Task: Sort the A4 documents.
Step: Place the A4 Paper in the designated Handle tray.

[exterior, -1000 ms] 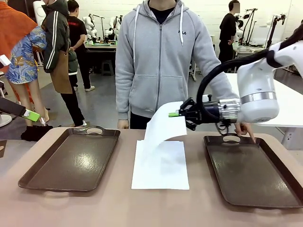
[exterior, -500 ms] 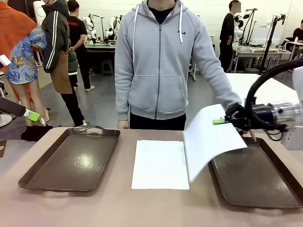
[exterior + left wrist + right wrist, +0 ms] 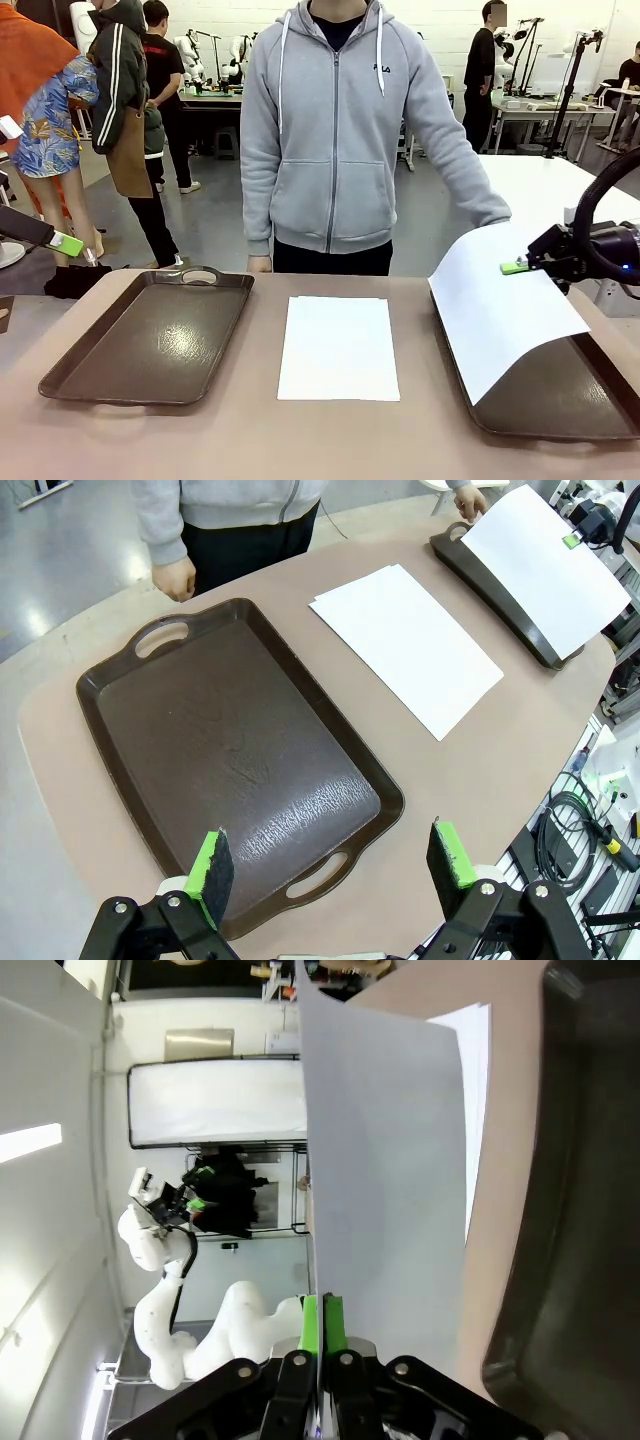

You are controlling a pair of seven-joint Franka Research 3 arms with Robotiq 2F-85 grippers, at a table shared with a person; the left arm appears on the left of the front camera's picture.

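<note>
A pile of white A4 documents lies flat in the middle of the table, between two brown trays. My right gripper is shut on the edge of one more sheet, which hangs tilted over the right tray and hides its far left part. The right wrist view has the green pads pinching that sheet, with the tray beside it. My left gripper hovers open high above the near end of the left tray. It holds nothing.
A person in a grey hoodie stands at the far edge, one hand by the left tray's handle and the other hand at the right tray's far handle. Bare tabletop runs along the near edge.
My right gripper has carried the sheet to the right, from above the middle pile to over the right tray. The left gripper has stayed put.
</note>
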